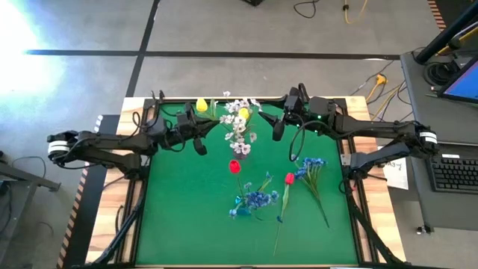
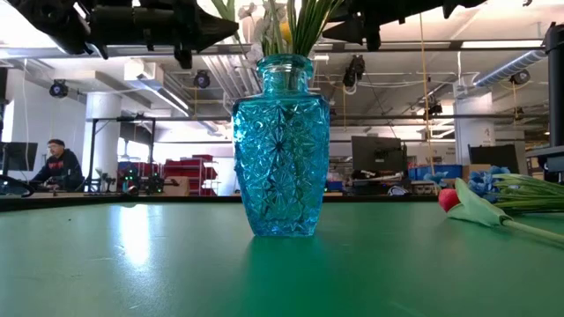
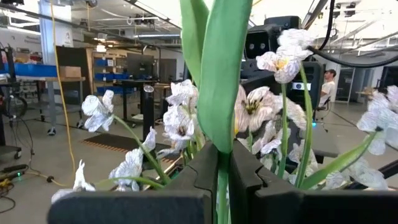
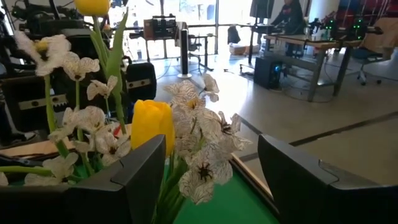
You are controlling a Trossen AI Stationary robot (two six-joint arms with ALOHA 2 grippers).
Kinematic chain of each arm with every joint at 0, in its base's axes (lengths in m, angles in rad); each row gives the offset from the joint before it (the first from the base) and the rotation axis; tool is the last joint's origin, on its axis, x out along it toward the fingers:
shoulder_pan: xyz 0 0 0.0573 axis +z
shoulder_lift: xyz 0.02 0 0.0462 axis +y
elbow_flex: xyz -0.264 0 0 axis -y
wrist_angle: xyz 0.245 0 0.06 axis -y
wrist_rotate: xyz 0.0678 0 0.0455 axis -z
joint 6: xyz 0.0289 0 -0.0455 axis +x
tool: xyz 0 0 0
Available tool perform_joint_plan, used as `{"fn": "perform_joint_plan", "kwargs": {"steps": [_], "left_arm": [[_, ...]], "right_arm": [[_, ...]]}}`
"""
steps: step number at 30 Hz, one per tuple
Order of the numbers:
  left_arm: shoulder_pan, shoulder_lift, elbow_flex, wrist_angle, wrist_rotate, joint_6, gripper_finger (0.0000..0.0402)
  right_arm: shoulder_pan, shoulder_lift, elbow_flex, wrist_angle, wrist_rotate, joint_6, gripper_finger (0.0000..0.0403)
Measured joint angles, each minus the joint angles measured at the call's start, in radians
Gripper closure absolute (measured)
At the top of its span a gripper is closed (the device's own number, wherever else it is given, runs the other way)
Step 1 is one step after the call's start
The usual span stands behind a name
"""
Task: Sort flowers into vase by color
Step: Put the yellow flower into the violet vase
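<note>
A: Presently, left tool clamped on a green stem above the blue vase; right tool spread wide, holding nothing, beside the yellow tulip.

B: Handling?

A: Judged light, springy, thin. Best gripped mid-stem, clear of blooms. Held stem upright, bloom topmost. 2 red tulips, blue sprays flat on the bench.

High view: straight down over the whole tabletop. Low view: level across it, close to the blue vase. Wrist views: facing each other, tight on the white blossoms in that vase.
</note>
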Motion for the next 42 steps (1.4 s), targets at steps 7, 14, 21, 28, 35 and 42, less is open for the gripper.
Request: {"fn": "perform_joint_plan", "kwargs": {"steps": [7,14,21,28,35,42], "left_arm": [[0.0,-0.016,-0.002,-0.027,0.0,-0.009,0.0401],[0.0,-0.03,-0.004,-0.039,0.001,-0.008,0.0401],[0.0,-0.084,-0.004,-0.073,0.001,0.005,0.0401],[0.0,-0.119,-0.004,-0.133,0.001,0.005,0.0401],[0.0,-0.102,-0.003,-0.145,0.001,0.021,0.0401],[0.0,-0.101,0.011,-0.153,0.001,0.024,0.0401]], "right_arm": [[0.0,0.0,0.0,-0.002,0.0,-0.001,0.0158],[0.0,0.0,0.0,-0.003,0.0,-0.002,0.0156],[0.0,0.0,0.001,-0.04,0.0,0.015,0.016],[0.0,0.019,-0.07,-0.283,0.031,0.054,0.0139],[-0.014,0.036,-0.192,-0.232,0.029,0.075,0.012],[-0.02,0.212,-0.376,0.219,-0.109,0.081,0.0117]]}}
